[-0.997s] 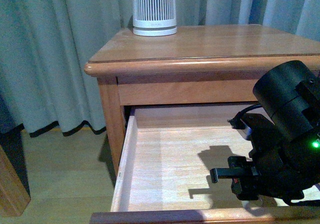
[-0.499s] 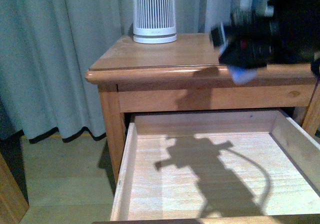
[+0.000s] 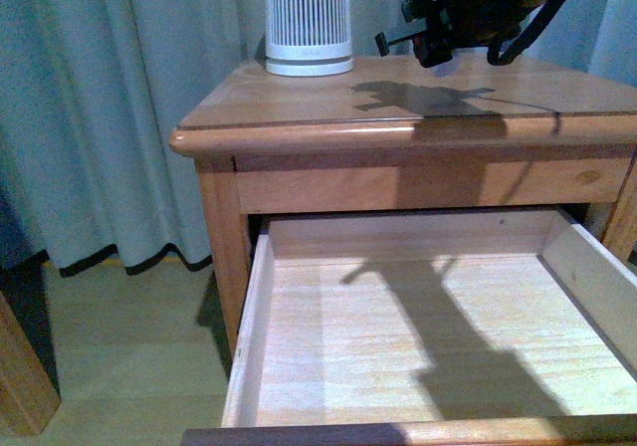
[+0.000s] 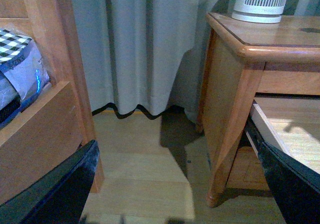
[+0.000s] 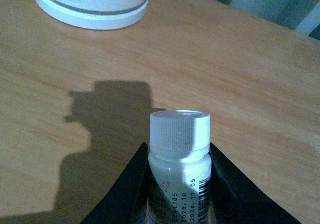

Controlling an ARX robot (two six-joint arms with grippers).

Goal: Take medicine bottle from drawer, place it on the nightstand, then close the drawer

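Over the glossy top of the orange-brown wooden nightstand (image 3: 299, 98), my right gripper (image 5: 179, 151) is clamped on the small white plastic medicine bottle (image 5: 179, 134), with a black finger pressed against each side of its body. The ribbed white cap juts out past my fingers, and a barcode and printed dates run along the label. Behind it stands a tall white ribbed cylinder (image 3: 308, 18). The pale-floored upper wooden drawer (image 3: 249, 336) is pulled out. My left gripper (image 4: 175, 189) hangs spread wide beside the nightstand.
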